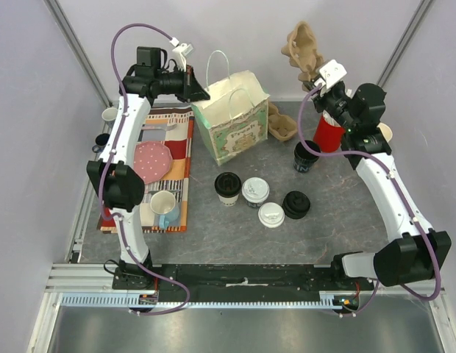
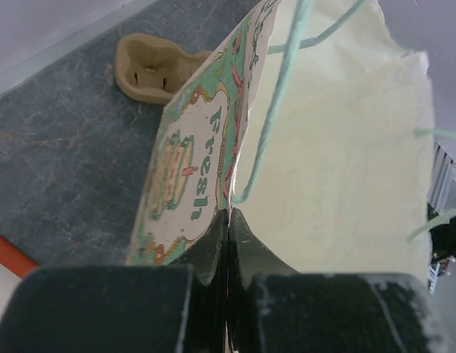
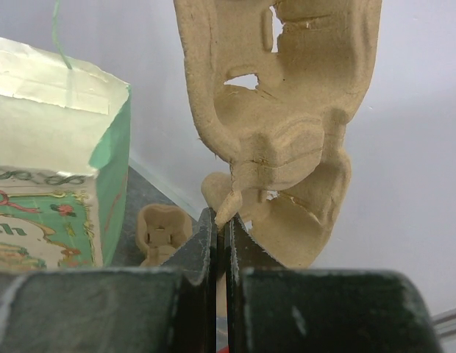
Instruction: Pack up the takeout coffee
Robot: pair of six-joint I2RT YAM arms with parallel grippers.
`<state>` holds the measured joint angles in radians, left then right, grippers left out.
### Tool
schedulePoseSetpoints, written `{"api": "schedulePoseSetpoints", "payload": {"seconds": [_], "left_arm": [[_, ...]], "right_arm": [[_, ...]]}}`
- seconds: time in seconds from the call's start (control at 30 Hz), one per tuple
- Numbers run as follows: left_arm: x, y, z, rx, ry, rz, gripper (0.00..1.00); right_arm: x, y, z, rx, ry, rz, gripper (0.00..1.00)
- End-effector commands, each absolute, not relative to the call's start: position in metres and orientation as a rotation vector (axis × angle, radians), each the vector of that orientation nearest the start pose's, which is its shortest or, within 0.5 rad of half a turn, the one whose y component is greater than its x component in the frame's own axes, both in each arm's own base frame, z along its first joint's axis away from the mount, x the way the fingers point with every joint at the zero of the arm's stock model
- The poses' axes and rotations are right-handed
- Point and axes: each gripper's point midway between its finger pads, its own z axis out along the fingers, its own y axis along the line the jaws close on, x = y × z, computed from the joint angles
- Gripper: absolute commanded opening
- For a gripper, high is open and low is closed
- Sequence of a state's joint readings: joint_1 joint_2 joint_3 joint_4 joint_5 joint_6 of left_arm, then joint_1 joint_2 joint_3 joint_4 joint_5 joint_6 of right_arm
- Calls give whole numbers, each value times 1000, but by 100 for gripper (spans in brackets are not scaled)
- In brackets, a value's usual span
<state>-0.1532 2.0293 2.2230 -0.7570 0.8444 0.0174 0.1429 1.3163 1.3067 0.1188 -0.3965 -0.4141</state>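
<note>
A white-lidded takeout coffee cup and a loose white sip lid (image 1: 255, 190) (image 1: 271, 214) stand on the grey table in front of the paper bag (image 1: 232, 123). My left gripper (image 1: 201, 93) (image 2: 228, 218) is shut on the bag's left top rim (image 2: 239, 140), and the bag's mouth gapes. My right gripper (image 1: 315, 79) (image 3: 222, 220) is shut on the lower tab of a brown pulp cup carrier (image 1: 304, 45) (image 3: 283, 110), which hangs in the air to the right of and behind the bag. The cup and loose lid do not appear in either wrist view.
A second pulp carrier (image 1: 280, 122) (image 2: 149, 68) (image 3: 160, 234) lies right of the bag. A black-lidded cup (image 1: 227, 185), a loose black lid (image 1: 296, 204), a lidless black cup (image 1: 307, 157) and a red cup (image 1: 329, 134) stand nearby. A patterned mat (image 1: 180, 151) holds a pink plate (image 1: 151, 161) and mug (image 1: 164, 206).
</note>
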Motion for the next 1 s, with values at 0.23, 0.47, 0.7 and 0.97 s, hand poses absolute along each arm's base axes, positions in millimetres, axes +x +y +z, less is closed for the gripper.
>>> {"api": "schedulePoseSetpoints", "payload": {"seconds": [0.23,0.47,0.7,0.97], "left_arm": [[475,-212,268,701,2057,-1076,2],[482,-209,254,767,2067,-1038,2],[498,-205,262,792,2028,-942,20],[505,-194,272,796,2002,-837,56]], "right_arm": [[455,151,424,-802,1247,131,0],[454,182,421,-960,1178,167,0],[467,238,407,-1233,1090,132,0],[480,284,369,-1459,985,197,0]]}}
